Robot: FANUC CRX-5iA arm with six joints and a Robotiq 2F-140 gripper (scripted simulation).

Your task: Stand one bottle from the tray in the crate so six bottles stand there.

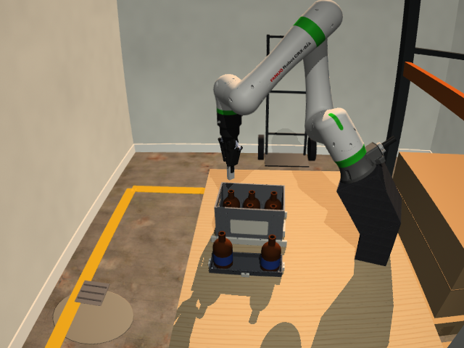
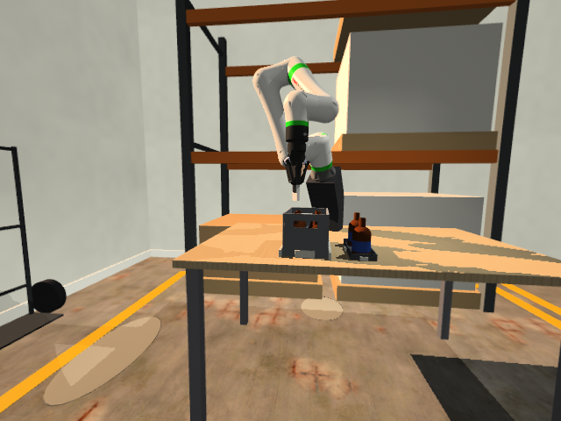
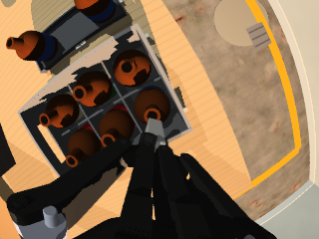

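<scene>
A grey crate [image 1: 225, 220] [image 2: 303, 238] [image 3: 174, 96] stands on the wooden table [image 1: 318, 299]. Several brown bottles [image 1: 251, 198] [image 3: 92, 87] stand upright in it; the wrist view shows one in each cell. In front of it lies a dark tray [image 1: 245, 271] [image 2: 363, 255] [image 3: 70, 30] with two upright blue-banded bottles, one on the left [image 1: 222, 250] and one on the right [image 1: 270, 252] [image 3: 30, 44]. My gripper [image 1: 230, 175] [image 2: 295, 196] [image 3: 152, 129] is shut and holds nothing. It hangs a little above the crate's far left corner, apart from the bottles.
The robot's black pedestal [image 1: 370, 217] stands on the table to the right of the crate. Cardboard boxes [image 1: 431, 209] and a shelf rack [image 2: 185, 136] stand beyond it. A hand truck [image 1: 284, 149] stands by the back wall. The table's left edge is close to the crate.
</scene>
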